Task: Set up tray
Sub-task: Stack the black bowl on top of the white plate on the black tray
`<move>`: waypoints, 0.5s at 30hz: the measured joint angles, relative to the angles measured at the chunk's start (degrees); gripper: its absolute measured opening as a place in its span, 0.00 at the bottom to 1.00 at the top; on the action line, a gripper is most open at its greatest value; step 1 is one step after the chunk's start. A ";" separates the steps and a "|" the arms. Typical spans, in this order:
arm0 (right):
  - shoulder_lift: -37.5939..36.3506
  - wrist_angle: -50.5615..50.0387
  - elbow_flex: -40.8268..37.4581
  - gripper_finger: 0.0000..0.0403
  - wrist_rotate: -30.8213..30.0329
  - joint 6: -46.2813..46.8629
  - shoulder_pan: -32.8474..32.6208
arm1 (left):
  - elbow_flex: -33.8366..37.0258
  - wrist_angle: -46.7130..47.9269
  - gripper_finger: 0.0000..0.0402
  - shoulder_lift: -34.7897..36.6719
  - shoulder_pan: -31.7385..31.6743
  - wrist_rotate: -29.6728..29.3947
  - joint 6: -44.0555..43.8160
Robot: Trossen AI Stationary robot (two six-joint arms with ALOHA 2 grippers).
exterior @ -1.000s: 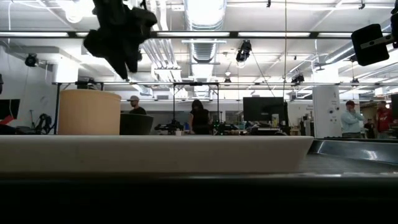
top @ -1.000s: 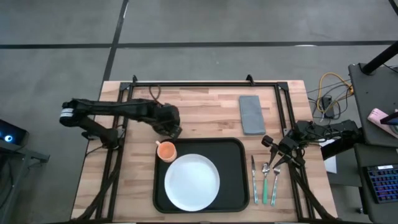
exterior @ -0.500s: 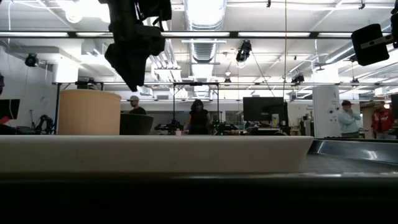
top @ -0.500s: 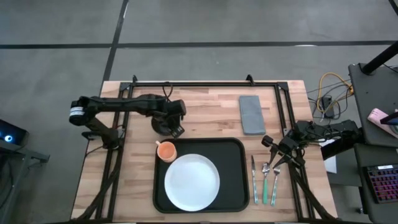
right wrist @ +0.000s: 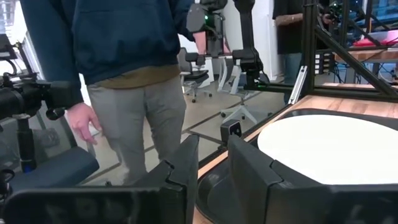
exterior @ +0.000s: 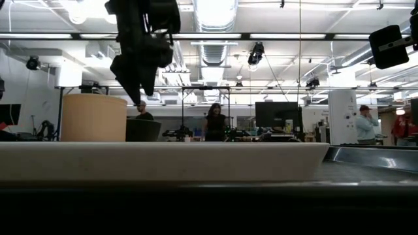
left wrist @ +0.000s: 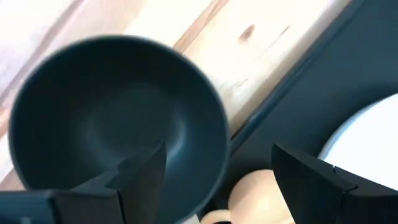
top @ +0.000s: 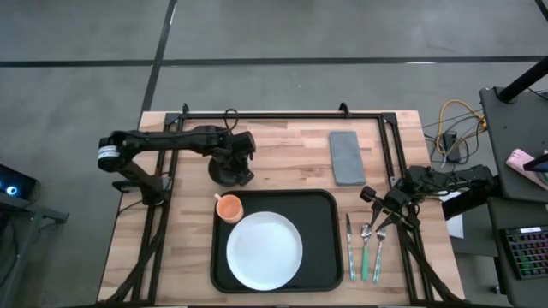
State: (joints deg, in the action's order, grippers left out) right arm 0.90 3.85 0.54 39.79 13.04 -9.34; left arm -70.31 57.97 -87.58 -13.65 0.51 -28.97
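Observation:
The black tray (top: pixel 324 224) lies at the table's near middle. It carries a white plate (top: pixel 264 250) and, in its far left corner, an orange cup (top: pixel 229 207). Just beyond that corner a dark bowl (left wrist: pixel 106 118) stands on the wood. My left gripper (left wrist: pixel 217 180) hangs open above the bowl's tray-side rim, fingers pointing down, well clear of it in the low view (exterior: pixel 136 88). My right gripper (top: pixel 370 198) waits raised at the table's right side, its fingers (right wrist: pixel 180 168) a narrow gap apart with nothing between them.
A folded grey napkin (top: pixel 346 156) lies at the far right. A knife, a fork and a spoon (top: pixel 364 252) lie side by side right of the tray. A black frame (top: pixel 282 115) borders the table. People stand in the room beyond.
My left gripper has turned at the wrist above the dark bowl and shifted a little toward the table's far edge. The cup, plate and tray have stayed put.

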 joint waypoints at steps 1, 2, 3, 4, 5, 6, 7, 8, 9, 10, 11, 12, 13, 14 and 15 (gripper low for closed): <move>-0.02 -0.02 0.00 0.20 0.00 0.00 0.00 | 0.25 -0.16 0.67 -0.75 0.00 -0.02 -0.02; 0.00 -0.02 0.00 0.20 0.00 -0.01 0.00 | 0.38 -0.27 0.67 -1.62 -0.02 -0.04 -0.02; -0.02 0.00 0.00 0.20 0.00 -0.01 -0.02 | 0.46 -0.38 0.67 -2.45 -0.02 -0.04 -0.02; 0.00 -0.01 0.00 0.20 0.00 -0.02 -0.02 | 0.50 -0.42 0.67 -3.29 -0.01 -0.04 -0.02; 0.00 -0.02 0.00 0.20 0.00 0.00 -0.02 | 0.51 -0.44 0.67 -4.19 0.02 -0.03 -0.02; 0.00 0.00 0.02 0.20 0.00 -0.02 -0.01 | 0.51 -0.49 0.67 -5.13 0.11 -0.04 -0.01; 0.00 -0.02 0.02 0.20 0.00 0.00 -0.02 | 0.51 -0.57 0.67 -6.02 0.11 -0.04 -0.02; 0.00 -0.02 0.01 0.19 0.00 -0.02 -0.02 | 0.54 -0.77 0.67 -6.79 0.11 -0.04 -0.02; -0.01 -0.02 0.00 0.19 0.00 -0.01 0.00 | 0.64 -1.16 0.67 -7.37 0.11 -0.04 0.00; 0.00 -0.01 0.00 0.18 0.00 0.00 -0.02 | 0.75 -1.40 0.67 -7.86 0.11 -0.04 0.02; -0.01 0.00 0.00 0.18 0.00 -0.01 -0.02 | 0.82 -1.56 0.67 -8.20 0.11 -0.04 0.06; 0.00 -0.02 0.02 0.18 0.00 0.00 -0.02 | 0.97 -1.79 0.67 -8.50 0.11 -0.04 0.08; 0.00 -0.01 0.01 0.18 0.00 -0.02 0.00 | 1.14 -2.19 0.67 -8.70 0.11 -0.04 0.10; 0.00 0.00 0.01 0.17 0.00 0.00 0.00 | 1.33 -2.73 0.67 -8.81 0.11 -0.06 0.13; 0.00 0.00 0.00 0.17 0.00 -0.02 0.00 | 1.43 -3.11 0.67 -8.89 0.11 -0.06 0.15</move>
State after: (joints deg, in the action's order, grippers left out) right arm 0.91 3.85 0.54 39.79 13.02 -9.35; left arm -68.89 54.86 -96.47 -13.54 0.45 -28.82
